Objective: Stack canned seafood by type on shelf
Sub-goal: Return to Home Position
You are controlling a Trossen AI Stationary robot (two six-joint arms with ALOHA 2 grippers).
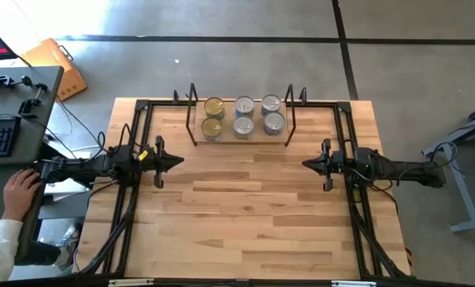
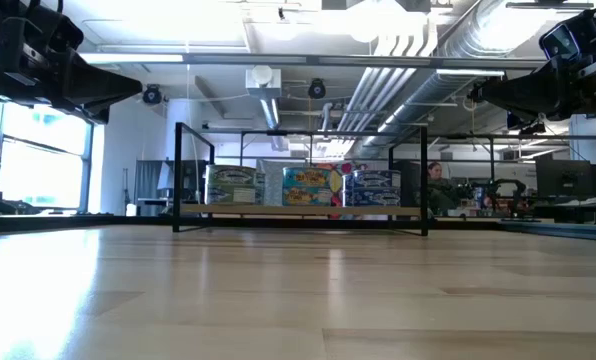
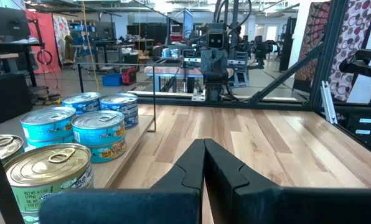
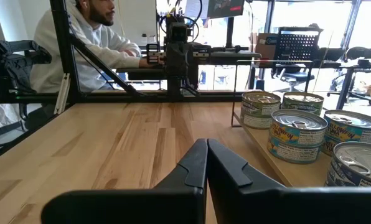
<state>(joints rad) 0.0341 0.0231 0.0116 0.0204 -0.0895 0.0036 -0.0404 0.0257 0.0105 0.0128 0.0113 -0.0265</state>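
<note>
Tins (image 1: 243,117) stand in six piles on the shelf (image 1: 229,142); left claw (image 1: 178,162) and right claw (image 1: 307,164), both clenched, face each other above the worktop (image 1: 245,215)

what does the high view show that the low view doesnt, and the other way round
Only the high view: the tin tops on the light-wood shelf in its black wire frame, two round gold-topped metal tins at one end, four round silver-topped metal tins beside them; the left gripper and right gripper waiting apart over mid-table; a person's hand near the left arm's base.
Only the low view: the tins' printed side labels, silver ceiling pipes, a seated person behind.
Both: the shelf, the tins, the pale wood table.
</note>
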